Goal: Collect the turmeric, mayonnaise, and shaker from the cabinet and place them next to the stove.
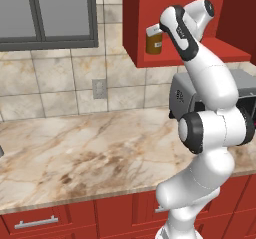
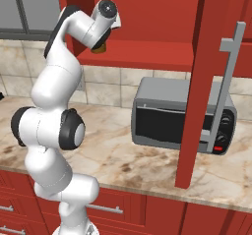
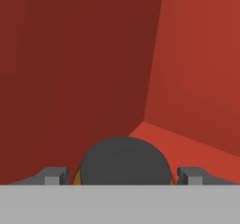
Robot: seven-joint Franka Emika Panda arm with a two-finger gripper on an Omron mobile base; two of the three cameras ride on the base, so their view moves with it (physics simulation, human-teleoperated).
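The turmeric (image 1: 154, 43) is an amber-brown jar standing at the left end of the red cabinet (image 1: 140, 13) shelf. From the right base view only a sliver of the turmeric (image 2: 101, 48) shows under the hand. In the hand view its dark lid (image 3: 123, 162) sits between the two fingertips (image 3: 54, 176) of my gripper (image 3: 122, 177). The jaws stand open with a narrow gap on each side of the jar. The arm reaches up into the cabinet (image 2: 162, 57). The mayonnaise, the shaker and the stove are out of view.
A grey toaster oven (image 2: 167, 116) stands on the marble counter (image 1: 75, 148) under the cabinet. The cabinet's open door (image 2: 204, 81) with a grey handle (image 2: 229, 81) juts forward to the right of the arm. Red drawers (image 1: 45, 220) run below the counter.
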